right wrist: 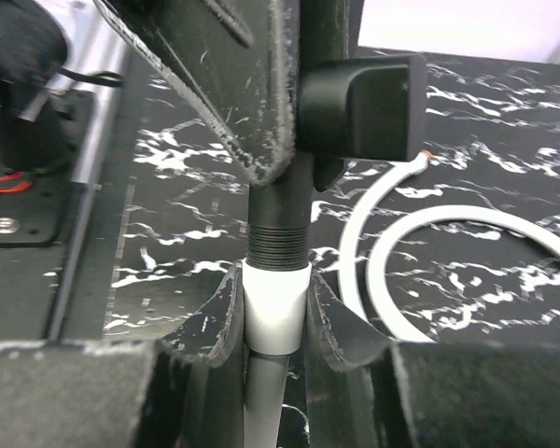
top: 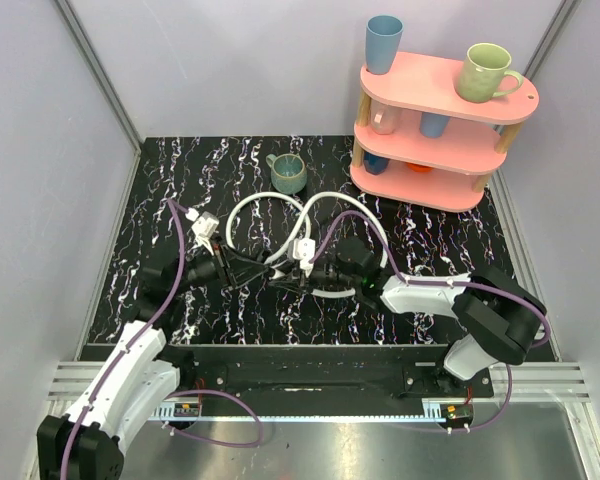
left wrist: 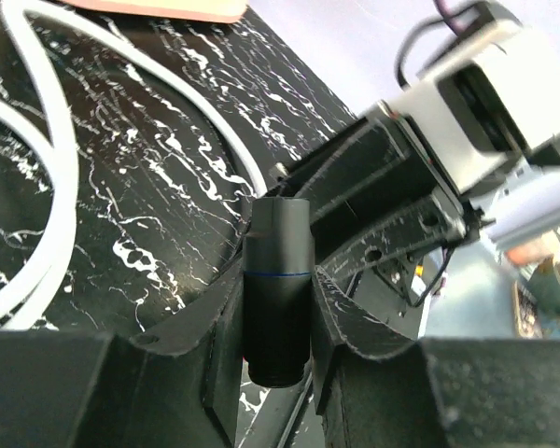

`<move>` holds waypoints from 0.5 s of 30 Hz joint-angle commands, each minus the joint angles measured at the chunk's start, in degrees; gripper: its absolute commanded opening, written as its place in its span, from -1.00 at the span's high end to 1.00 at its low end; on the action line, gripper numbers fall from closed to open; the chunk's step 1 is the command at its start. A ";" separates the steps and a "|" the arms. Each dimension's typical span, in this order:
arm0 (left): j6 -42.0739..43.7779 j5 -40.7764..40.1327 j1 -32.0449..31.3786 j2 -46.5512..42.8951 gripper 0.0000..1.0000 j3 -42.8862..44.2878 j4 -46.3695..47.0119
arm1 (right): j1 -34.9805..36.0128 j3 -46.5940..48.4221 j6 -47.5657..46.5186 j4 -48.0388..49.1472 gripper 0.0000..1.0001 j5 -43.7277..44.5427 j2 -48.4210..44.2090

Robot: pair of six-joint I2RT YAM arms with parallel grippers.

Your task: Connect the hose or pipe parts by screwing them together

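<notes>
Two white hoses (top: 252, 206) loop across the black marbled table (top: 160, 180). Both grippers meet at mid-table. My left gripper (left wrist: 276, 327) is shut on a black cylindrical fitting (left wrist: 276, 271) with a thin blue ring; in the top view the left gripper (top: 272, 272) reaches in from the left. My right gripper (right wrist: 274, 317) is shut on the white collar (right wrist: 274, 303) of a hose end. A black threaded piece (right wrist: 278, 238) sits end to end against that collar and runs up between the left gripper's fingers (right wrist: 233, 84). More white hose (right wrist: 448, 219) lies coiled beside it.
A green mug (top: 288, 173) stands just behind the hoses. A pink tiered shelf (top: 435, 130) with several cups is at the back right. A small white part with a purple cable sits on my left arm's wrist. A metal rail (top: 310, 385) runs along the near edge.
</notes>
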 commanded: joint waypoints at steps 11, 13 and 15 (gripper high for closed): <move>12.78 17.77 -2.85 -1.80 1.00 -1.05 9.70 | -2.14 6.54 10.65 -4.21 1.00 -27.29 -3.19; 14.09 17.86 -3.55 -3.28 1.00 -1.67 11.64 | -2.58 6.55 10.73 -5.70 1.00 -27.21 -3.28; 16.29 16.72 -3.56 -3.56 1.00 -1.49 10.24 | -2.93 6.46 10.65 -5.97 1.00 -26.86 -2.93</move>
